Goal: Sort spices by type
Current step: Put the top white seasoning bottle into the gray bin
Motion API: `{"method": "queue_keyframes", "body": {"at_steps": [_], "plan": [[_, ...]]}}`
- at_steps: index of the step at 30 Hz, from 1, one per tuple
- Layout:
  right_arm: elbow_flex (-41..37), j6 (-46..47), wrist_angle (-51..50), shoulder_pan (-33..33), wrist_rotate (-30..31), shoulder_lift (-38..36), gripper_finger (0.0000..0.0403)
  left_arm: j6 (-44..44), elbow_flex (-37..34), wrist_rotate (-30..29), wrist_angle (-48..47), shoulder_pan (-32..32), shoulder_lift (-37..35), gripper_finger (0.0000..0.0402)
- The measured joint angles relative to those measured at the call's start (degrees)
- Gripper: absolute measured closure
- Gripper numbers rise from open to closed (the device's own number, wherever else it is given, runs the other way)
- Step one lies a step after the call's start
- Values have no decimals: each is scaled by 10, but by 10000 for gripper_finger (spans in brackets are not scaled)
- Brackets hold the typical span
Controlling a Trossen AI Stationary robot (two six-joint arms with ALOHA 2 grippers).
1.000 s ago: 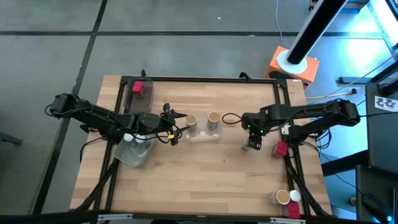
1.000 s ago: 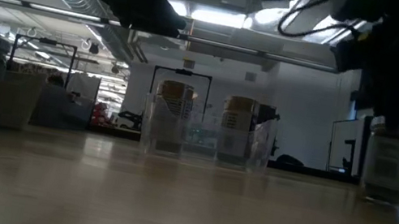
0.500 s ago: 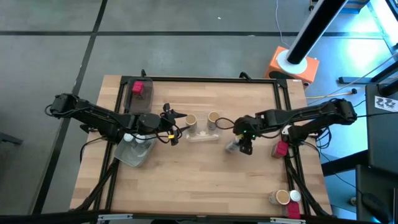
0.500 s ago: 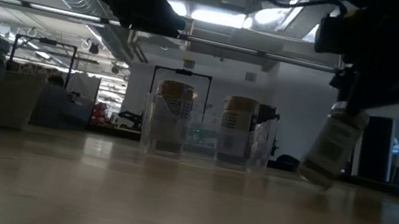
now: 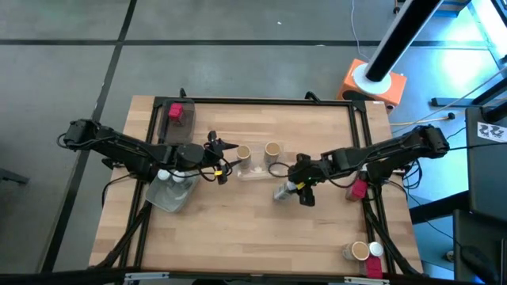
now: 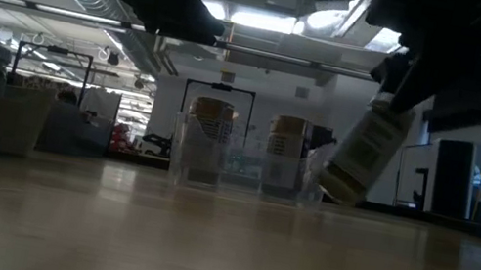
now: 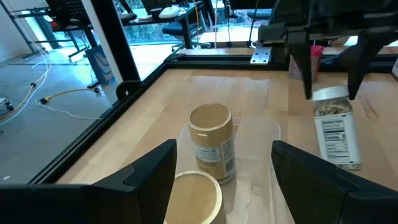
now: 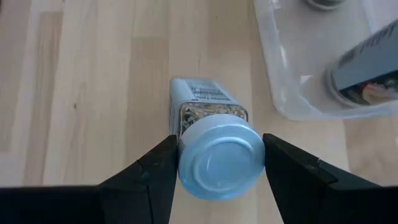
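My right gripper [image 5: 295,188] is shut on a white-capped spice jar [image 6: 360,156], which hangs tilted just right of a clear tray [image 5: 257,172]. Two tan cork-topped spice cylinders [image 5: 243,153] [image 5: 272,149] stand upright in that tray. My left gripper [image 5: 226,161] stands open at the tray's left end, touching nothing. In the left wrist view the nearer cylinder [image 7: 196,198] and the farther one [image 7: 211,142] show ahead of its fingers. My right gripper pinches the jar's round white cap [image 8: 221,163] between its two fingers, one on each side. The fingers come from above, slanting toward the table's left. The jar's body [image 8: 208,102] hangs tilted below them, its bottom [image 6: 336,187] toward the tray and clear of the table.
A red jar [image 5: 176,111] sits in a tray at the far left. Another clear tray [image 5: 169,192] lies under the left arm. A red jar [image 5: 356,191] sits at the right edge. A tan jar [image 5: 360,252] and a white-capped jar [image 5: 375,249] are at the near right corner.
My right gripper has carried the white-capped jar toward the table's left, closer to the tray with the tan cylinders. It has tipped and rolled on the way, and the jar has gone from upright to tilted.
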Motion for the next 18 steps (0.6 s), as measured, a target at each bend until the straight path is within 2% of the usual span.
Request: {"method": "queue_keyframes", "body": {"at_steps": [5,12,18], "plan": [[77,-19,-51,17,24,49,194,0,0,0,2,1,0,156],[208,-34,-185,17,27,132,191,-2,0,0,-2,1,1,156],[244,-45,-224,17,34,173,193,-2,0,0,-5,1,1,156]]}}
